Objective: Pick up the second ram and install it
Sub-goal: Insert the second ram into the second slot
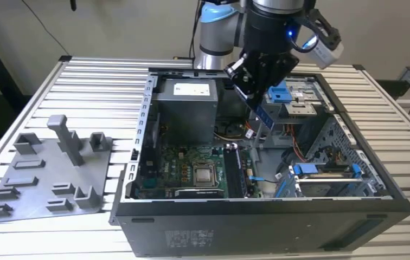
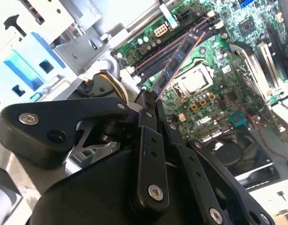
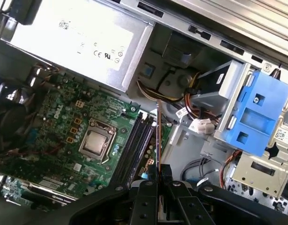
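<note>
Closest, the tool (image 2: 151, 99) pinches one end of the second ram (image 2: 179, 61). The stick's long axis slants down from it toward the motherboard's memory slots (image 3: 134, 150), hanging above the open computer case (image 1: 263, 216), not yet touching them.

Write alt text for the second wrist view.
The black claw grips the second ram by one end, holding it over the green motherboard, near its memory slots and processor.
</note>
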